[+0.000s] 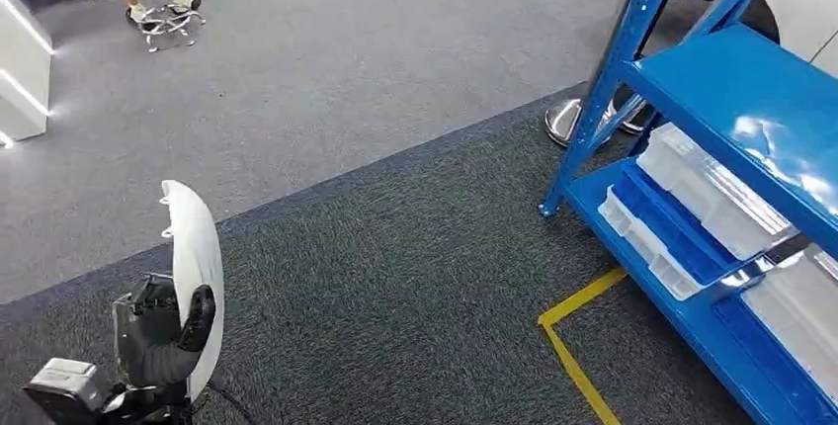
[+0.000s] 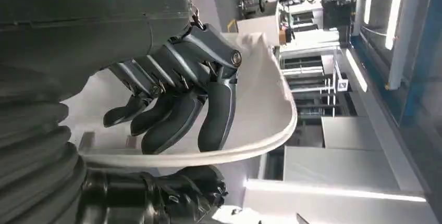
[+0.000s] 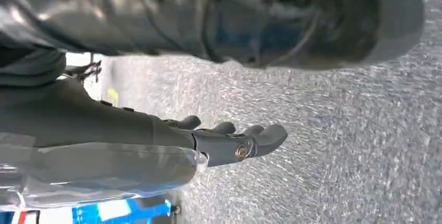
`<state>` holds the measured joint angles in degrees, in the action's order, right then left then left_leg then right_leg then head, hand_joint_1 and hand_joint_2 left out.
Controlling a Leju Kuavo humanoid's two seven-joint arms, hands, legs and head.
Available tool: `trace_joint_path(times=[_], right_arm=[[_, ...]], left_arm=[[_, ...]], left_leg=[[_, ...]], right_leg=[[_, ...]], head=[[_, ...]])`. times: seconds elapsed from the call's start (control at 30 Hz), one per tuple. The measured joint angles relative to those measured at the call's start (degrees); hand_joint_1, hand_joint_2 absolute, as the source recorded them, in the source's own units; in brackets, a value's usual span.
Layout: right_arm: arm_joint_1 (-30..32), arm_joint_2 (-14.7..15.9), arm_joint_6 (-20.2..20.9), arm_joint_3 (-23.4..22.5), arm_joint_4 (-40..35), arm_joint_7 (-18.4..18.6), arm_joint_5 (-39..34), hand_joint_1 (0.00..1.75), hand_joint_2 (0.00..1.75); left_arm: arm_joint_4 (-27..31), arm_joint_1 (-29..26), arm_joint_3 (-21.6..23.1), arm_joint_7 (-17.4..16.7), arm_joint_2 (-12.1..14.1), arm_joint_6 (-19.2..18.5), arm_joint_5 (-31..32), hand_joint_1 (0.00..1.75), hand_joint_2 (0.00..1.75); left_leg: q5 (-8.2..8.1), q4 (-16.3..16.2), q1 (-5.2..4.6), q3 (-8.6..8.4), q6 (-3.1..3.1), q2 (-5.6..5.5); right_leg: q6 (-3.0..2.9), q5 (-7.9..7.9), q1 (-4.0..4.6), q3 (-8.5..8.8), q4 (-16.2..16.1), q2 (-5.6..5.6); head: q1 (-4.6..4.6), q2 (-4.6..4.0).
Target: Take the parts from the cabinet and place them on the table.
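A white curved shell-like part (image 1: 193, 247) stands on edge over the dark carpet at the lower left of the head view. My left hand (image 1: 163, 331) grips it from below. In the left wrist view the dark fingers (image 2: 177, 109) curl over the part's (image 2: 266, 104) inner face and the thumb sits under its rim. The blue cabinet (image 1: 731, 99) stands at the right, its lower shelf holding clear plastic bins (image 1: 707, 188). My right hand (image 3: 229, 140) hangs over the grey carpet with its fingers stretched out and nothing in them.
Yellow floor tape (image 1: 573, 336) marks a corner in front of the cabinet. A round metal base (image 1: 565, 121) sits behind its near post. Far back left are a person's legs by a stool (image 1: 163, 5) and a white unit (image 1: 20, 59).
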<state>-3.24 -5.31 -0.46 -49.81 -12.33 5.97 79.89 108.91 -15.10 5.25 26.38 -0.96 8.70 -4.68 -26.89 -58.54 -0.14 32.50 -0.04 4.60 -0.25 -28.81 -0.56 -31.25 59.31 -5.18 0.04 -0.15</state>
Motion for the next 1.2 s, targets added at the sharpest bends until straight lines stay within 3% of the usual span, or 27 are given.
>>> trace_joint_path(times=[0.13, 0.2, 0.23, 0.3, 0.33, 0.37, 0.43, 0.47, 0.5, 0.57, 0.6, 0.63, 0.67, 0.7, 0.73, 0.8, 0.83, 0.87, 0.9, 0.93, 0.97, 1.0, 1.03, 1.07, 1.13, 1.17, 1.2], right_arm=[[-1.61, -0.18, -0.53, 0.24, 0.13, -2.26, 0.65, 0.00, 0.00], [-3.37, -0.20, -0.59, 0.28, 0.11, -3.25, 0.44, 0.00, 0.00], [-4.12, -0.22, -0.55, 0.46, 0.11, -3.59, 0.43, 0.00, 0.00], [-5.83, -0.28, -0.04, 1.05, 0.11, -4.66, 0.28, 0.00, 0.00], [-6.38, -0.31, -0.07, 1.29, 0.11, -5.23, 0.02, 0.00, 0.00], [-6.88, -0.35, -0.22, 1.44, 0.11, -6.07, -0.41, 0.00, 0.00], [-7.82, -0.37, -1.35, 1.53, 0.04, -7.38, -2.05, 0.00, 0.00], [-8.13, -0.37, -2.12, 1.53, 0.00, -7.89, -3.04, 0.00, 0.00], [-8.17, -0.42, -2.71, 1.53, 0.02, -8.22, -4.01, 0.00, 0.00], [-8.66, -0.63, -3.94, 1.38, 0.00, -8.68, -6.85, 0.00, 0.00], [-8.81, -0.83, -4.15, 1.03, 0.00, -8.87, -8.29, 0.00, 0.00], [-8.76, -0.85, -3.22, 0.28, 0.00, -8.92, -10.55, 0.00, 0.00], [-8.54, -1.07, -2.03, -0.70, 0.02, -9.07, -12.99, 0.00, 0.00], [-8.01, -0.87, -1.62, -1.71, 0.00, -9.27, -14.59, 0.00, 0.00], [-7.21, -0.87, -1.74, -2.51, 0.00, -9.55, -14.93, 0.00, 0.00], [-5.18, -0.81, -2.86, -3.32, 0.00, -8.59, -15.26, 0.00, 0.00], [-4.39, -0.79, -3.48, -3.83, 0.02, -8.02, -15.76, 0.00, 0.00], [-3.69, -0.76, -3.87, -4.48, 0.02, -7.49, -16.35, 0.00, 0.00], [-3.09, -0.76, -4.30, -5.20, 0.02, -7.10, -16.72, 0.00, 0.00], [-2.69, -0.72, -4.15, -5.64, 0.02, -6.91, -16.57, 0.00, 0.00], [-2.38, -0.50, -3.68, -5.70, 0.02, -6.73, -15.92, 0.00, 0.00], [-2.09, -0.33, -3.17, -5.70, 0.02, -6.64, -15.54, 0.00, 0.00], [-1.84, -0.11, -2.93, -5.70, 0.02, -6.54, -15.33, 0.00, 0.00], [-1.67, 0.22, -2.84, -5.70, 0.02, -6.49, -15.17, 0.00, 0.00], [-1.70, 0.59, -2.60, -5.70, 0.02, -6.32, -15.08, 0.00, 0.00], [-1.76, 0.66, -2.62, -5.73, 0.00, -6.32, -14.98, 0.00, 0.00], [-1.77, 1.14, -2.75, -5.70, -0.07, -6.34, -14.73, 0.00, 0.00]], left_arm=[[-0.46, -0.22, 1.72, -0.35, 0.04, 1.29, -1.21, 1.75, 1.75], [-0.63, -0.40, 2.14, -0.07, 0.09, 1.55, -2.05, 1.75, 1.75], [-0.83, -0.35, 2.23, 0.18, 0.09, 1.68, -2.41, 1.75, 1.75], [-1.31, -0.42, 2.66, 0.83, 0.09, 1.64, -3.06, 1.75, 1.75], [-1.57, -0.37, 2.82, 1.01, 0.09, 1.37, -3.41, 1.75, 1.75], [-1.88, -0.26, 2.95, 1.14, 0.09, 0.52, -4.20, 1.75, 1.75], [-2.90, 0.88, 3.34, 1.25, 0.09, -1.48, -5.94, 1.75, 1.75], [-3.65, 2.05, 3.47, 1.29, 0.07, -2.50, -6.60, 1.75, 1.75], [-4.77, 3.43, 3.63, 1.38, 0.07, -3.33, -7.06, 1.75, 1.75], [-7.01, 6.14, 4.32, 1.49, 0.07, -5.14, -7.89, 1.75, 1.75], [-8.05, 7.28, 4.70, 1.57, 0.07, -5.82, -8.00, 1.75, 1.75], [-9.42, 8.47, 5.09, 1.64, 0.07, -6.50, -7.85, 1.75, 1.75], [-10.71, 9.75, 5.64, 1.79, 0.07, -7.11, -7.39, 1.75, 1.75], [-11.67, 10.91, 6.23, 2.12, 0.07, -7.52, -6.73, 1.75, 1.75], [-12.74, 12.35, 6.96, 2.25, 0.09, -7.95, -6.10, 1.75, 1.75], [-15.13, 15.03, 8.46, 2.21, 0.09, -9.11, -5.99, 1.75, 1.75], [-16.13, 15.65, 9.05, 2.05, 0.09, -9.60, -6.34, 1.75, 1.75], [-16.96, 15.94, 9.37, 1.88, 0.09, -9.88, -6.69, 1.75, 1.75], [-17.87, 16.30, 9.81, 1.88, 0.09, -10.17, -6.82, 1.75, 1.75], [-18.47, 16.61, 10.10, 2.19, 0.09, -9.99, -6.40, 1.75, 1.75], [-18.58, 16.68, 10.42, 2.84, 0.20, -9.42, -5.47, 1.75, 1.75], [-18.58, 16.79, 10.66, 3.32, 0.26, -8.98, -4.98, 1.75, 1.75], [-18.58, 16.85, 11.01, 3.60, 0.33, -8.64, -4.53, 1.75, 1.75], [-18.38, 16.75, 11.21, 3.89, 0.39, -7.93, -3.93, 1.75, 1.75], [-17.53, 15.92, 11.36, 4.24, 0.99, -7.04, -3.30, 1.75, 1.75], [-16.92, 15.63, 11.38, 4.39, 1.27, -6.82, -3.15, 1.75, 1.75], [-16.11, 15.33, 11.36, 4.76, 1.40, -6.69, -3.17, 1.75, 1.75]], left_leg=[[0.53, 0.59, 0.04, 0.41, 1.51, -2.46], [1.22, 1.27, 0.56, -0.33, 2.36, -3.22], [1.28, 1.27, 0.53, -0.17, 2.55, -3.58], [1.35, 1.23, 0.44, -0.06, 2.72, -4.80], [1.36, 1.13, 0.44, -0.06, 2.73, -5.61], [1.35, 0.99, 0.46, -0.09, 2.73, -6.48], [1.18, 0.40, 0.58, -0.06, 2.47, -8.44], [0.99, -0.04, 0.62, 0.11, 2.19, -9.31], [0.87, -0.44, 0.43, 0.53, 1.85, -10.01], [1.13, -0.95, 0.66, 1.54, 1.01, -11.23], [1.31, -0.57, 0.81, 1.62, 0.61, -11.95], [1.48, -0.58, 0.83, 1.76, 0.29, -12.66], [1.39, -0.68, 0.82, 2.08, 0.20, -12.60], [0.38, -2.03, 0.58, 2.52, -0.02, -9.09], [-1.50, -5.08, 0.65, 3.94, -0.25, -7.01], [-5.43, -14.09, 0.88, 8.32, -0.74, -5.36], [-6.03, -16.99, 0.92, 9.82, -0.86, -5.04], [-5.26, -17.29, 0.95, 10.05, -0.87, -4.87], [-3.34, -15.03, 0.96, 8.99, -0.78, -4.78], [-0.75, -10.75, 0.95, 6.83, -0.53, -4.43], [1.87, -5.51, 0.82, 4.21, -0.06, -3.23], [1.99, -2.16, 0.38, 2.73, 0.55, -0.62], [1.56, -1.27, -0.54, 2.52, 0.99, 0.70], [1.19, -1.16, -0.46, 2.25, 1.58, 0.01], [1.30, -0.98, -0.49, 2.51, 1.85, -1.31], [1.68, -0.25, 0.00, 2.02, 2.38, -2.06], [1.87, 0.15, 0.11, 1.81, 2.66, -2.65]], right_leg=[[1.25, -0.02, 0.08, 0.74, -0.51, -2.00], [1.68, -2.33, -0.40, -0.49, 2.32, 2.63], [1.65, -4.59, -0.37, -2.34, 6.21, 3.97], [1.86, -8.09, -0.38, -6.57, 15.10, 4.75], [1.93, -7.86, -0.39, -7.42, 16.69, 4.77], [1.97, -6.31, -0.44, -7.10, 15.70, 4.79], [1.94, -0.77, -0.80, -3.66, 7.63, 5.43], [1.91, 1.62, -1.06, -1.71, 2.90, 7.08], [1.82, 0.54, -1.17, -1.44, 1.85, 9.89], [1.71, 0.31, -1.02, -1.40, 0.80, 9.51], [1.38, 0.23, -0.77, -1.37, 0.96, 8.98], [0.99, 0.48, -1.09, -1.27, 0.65, 8.22], [0.59, 0.73, -1.49, -0.91, 0.26, 7.26], [0.31, 0.81, -1.40, -0.76, 0.06, 6.82], [0.00, 0.76, -1.25, -0.74, 0.04, 5.89], [-0.21, 0.56, -0.90, -0.71, 0.06, 4.02], [-0.25, 0.47, -0.86, -0.72, 0.09, 3.30], [-0.25, 0.37, -0.84, -0.65, 0.09, 2.77], [-0.21, 0.22, -0.83, -0.52, 0.10, 2.28], [-0.16, 0.07, -0.79, -0.28, 0.11, 1.86], [-0.02, -0.13, -0.73, 0.03, 0.11, 1.57], [0.16, -0.32, -0.67, 0.25, 0.06, 1.27], [0.51, -0.51, -0.18, 0.25, 0.27, 0.89], [0.81, -0.47, -0.22, 0.15, 0.11, 0.52], [1.26, -0.53, -0.01, 0.62, -0.32, -0.91], [1.73, -0.91, -0.10, 0.88, -0.31, -1.00], [1.94, -1.73, -0.36, 0.73, 0.66, 1.59]], head=[[0.04, 0.00], [0.13, 0.00], [0.15, 0.00], [0.13, 0.00], [0.11, 0.00], [0.15, 0.00], [0.13, 0.00], [0.15, 0.00], [0.17, 0.00], [0.09, 0.00], [0.11, 0.00], [0.11, 0.00], [0.11, 0.00], [-0.05, 0.00], [-0.18, 0.00], [-0.13, 0.00], [-0.20, 0.00], [-0.15, 0.00], [-0.20, 0.00], [-0.17, 0.00], [-0.20, 0.00], [-0.13, 0.00], [-0.20, 0.00], [-0.07, 0.00], [-0.07, 0.00], [-0.13, 0.00], [0.02, 0.00]])
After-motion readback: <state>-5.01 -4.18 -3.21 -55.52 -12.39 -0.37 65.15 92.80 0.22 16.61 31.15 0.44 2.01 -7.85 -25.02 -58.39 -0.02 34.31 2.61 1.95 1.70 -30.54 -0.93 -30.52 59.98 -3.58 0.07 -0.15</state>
